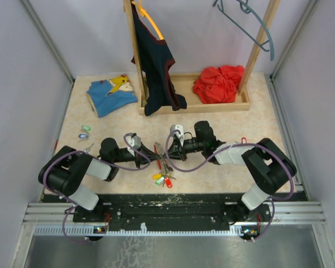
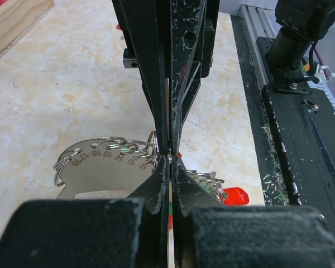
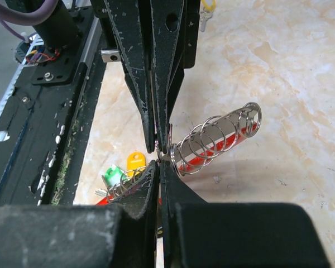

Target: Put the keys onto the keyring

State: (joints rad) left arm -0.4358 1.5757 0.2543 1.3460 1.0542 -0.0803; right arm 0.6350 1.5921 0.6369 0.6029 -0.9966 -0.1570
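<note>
The keyring (image 2: 103, 167) is a flat metal plate with stamped numbers and a row of wire rings (image 3: 215, 138); it is lifted at the table's middle (image 1: 163, 162). My left gripper (image 2: 170, 161) and right gripper (image 3: 161, 157) meet tip to tip over its middle. Each is shut, seemingly pinching a ring. Keys with yellow (image 3: 134, 162), green (image 3: 113, 177) and red (image 2: 234, 196) tags hang from it, seen as a cluster (image 1: 163, 180) from above. Two loose keys (image 1: 85, 132), tagged green and blue, lie far left. A red-tagged one (image 1: 244, 139) lies right.
A wooden clothes rack base (image 1: 184, 103) stands at the back, with a dark garment (image 1: 156, 67) hanging and a red cloth (image 1: 218, 82) on it. A blue garment (image 1: 111, 95) lies back left. The black rail (image 1: 173, 204) runs along the near edge.
</note>
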